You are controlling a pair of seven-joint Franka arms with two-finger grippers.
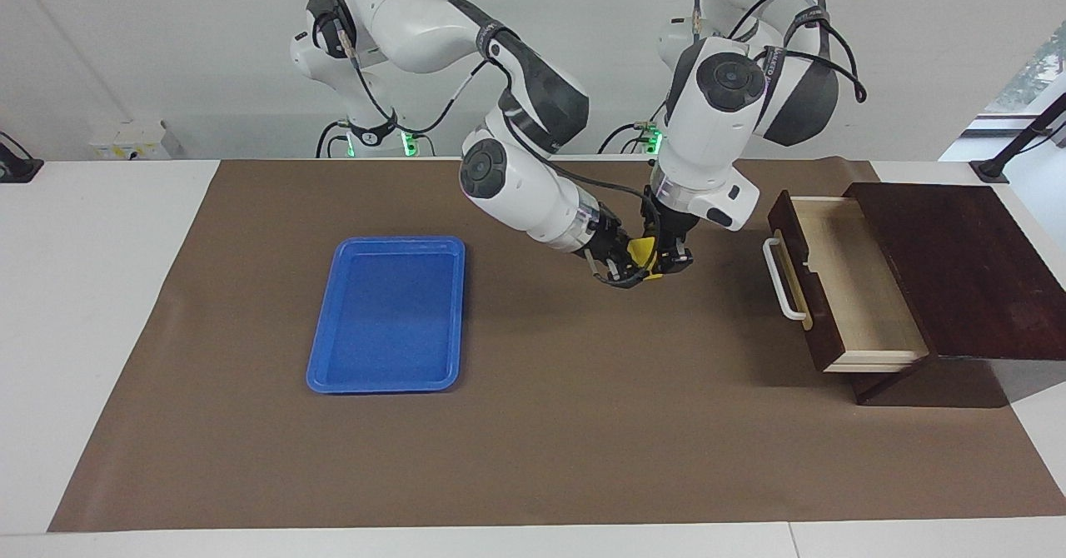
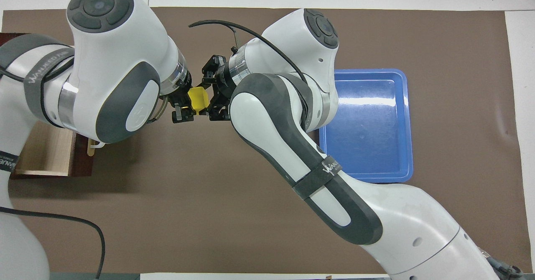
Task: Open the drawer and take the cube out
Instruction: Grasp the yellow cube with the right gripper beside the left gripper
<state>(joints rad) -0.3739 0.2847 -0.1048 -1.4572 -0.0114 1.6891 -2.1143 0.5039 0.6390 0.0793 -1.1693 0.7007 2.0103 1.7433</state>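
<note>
Yellow cube (image 1: 641, 251) is up in the air over the brown mat (image 1: 541, 425), between blue tray (image 1: 391, 312) and drawer (image 1: 841, 279), roughly mid-table. We see both claws clamped on it: left gripper (image 1: 670, 260) comes down on it from above, right gripper (image 1: 623, 268) closes on it from the tray side. In the overhead view the cube (image 2: 198, 99) sits wedged between the two sets of fingers, only part of it showing. Drawer is pulled out at the left arm's end of the table, white handle (image 1: 779, 279) facing the tray, pale interior bare where we can see it. Overhead, the left arm covers most of the drawer (image 2: 46, 154); the right arm overlaps the tray (image 2: 370, 123) edge. Exact fingertip contact faces hard to make out.
</note>
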